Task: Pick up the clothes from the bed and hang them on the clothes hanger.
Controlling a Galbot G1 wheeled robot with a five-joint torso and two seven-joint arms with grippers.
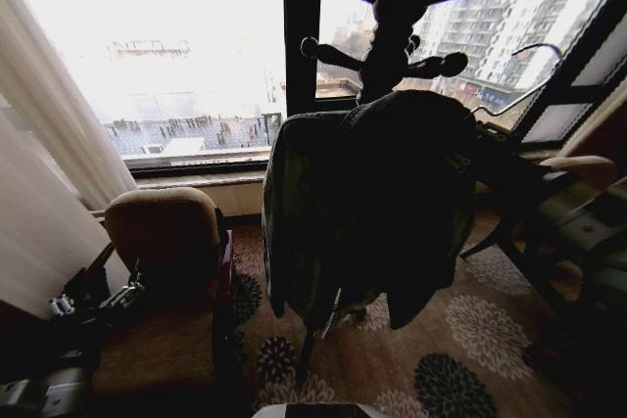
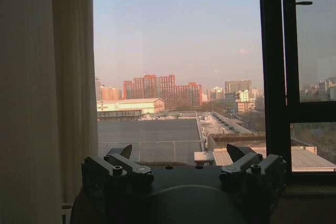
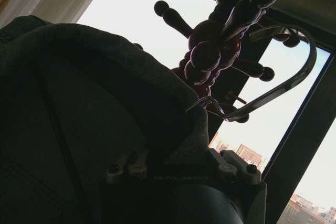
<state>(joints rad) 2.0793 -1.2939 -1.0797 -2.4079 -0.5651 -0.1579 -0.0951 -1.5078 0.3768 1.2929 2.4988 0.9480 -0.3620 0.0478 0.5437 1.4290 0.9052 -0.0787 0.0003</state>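
My left gripper (image 2: 181, 163) sits nearest the lens in the left wrist view, its two dark fingers (image 2: 123, 158) spread apart and released, with nothing between them; beyond them lies the window (image 2: 178, 66) with rooftops and red-brick towers outside, a pale curtain (image 2: 44, 87) to one side and a dark window frame (image 2: 273, 72) to the other. In the head view that same arm rests low at my left (image 1: 93, 305), next to a brown upholstered chair (image 1: 171, 242). In front of me the denim jacket (image 1: 377, 208) hangs dark against the bright glass, its body and sleeves draping down over the patterned carpet (image 1: 470, 340), well off the floor. Above it rises the turned wooden coat stand (image 1: 407, 7), its knobbed pegs spreading out near the top. In the right wrist view my right gripper (image 3: 181, 174) is pressed up under the jacket's fabric; cloth covers the fingers, so I cannot tell whether they are clenched or loose. The jacket's collar (image 3: 194, 124) folds just over the gripper body. A thin silver hook (image 3: 286, 72) curves from the collar up toward the stand's pegs (image 3: 210, 51); whether it rests on a peg or hangs just beside one I cannot tell. The hanger's black frame is buried inside the jacket. Dark furniture (image 1: 578, 212) stands at my right.
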